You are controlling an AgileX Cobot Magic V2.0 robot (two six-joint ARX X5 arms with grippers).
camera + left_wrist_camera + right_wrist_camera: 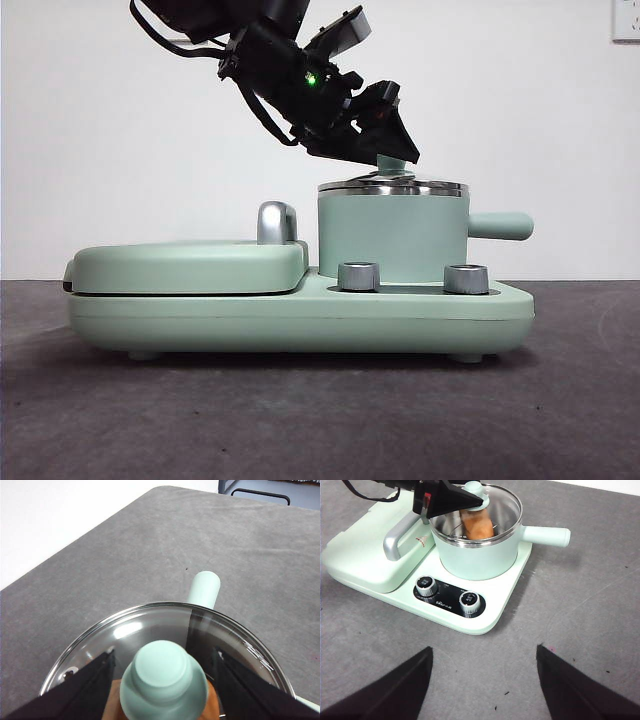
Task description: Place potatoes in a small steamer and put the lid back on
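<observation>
The small steamer [390, 235], a mint-green pot with a steel rim, stands on the right half of the cooker base [300, 320]. The glass lid [392, 186] lies level on its rim. Through the glass [505, 505] the orange-brown potato [477, 524] shows inside the pot. My left gripper [400, 158] reaches down from the upper left and straddles the lid's green knob [164, 680], jaws open with a small gap on each side. My right gripper [484, 652] hovers open and empty over the table, in front of the cooker.
A flat mint-green griddle cover [190, 265] with a chrome handle [277, 222] fills the cooker's left half. Two steel dials [359, 276] [466, 278] sit on the front. The pot's stubby handle [500, 225] sticks out to the right. Grey table all around.
</observation>
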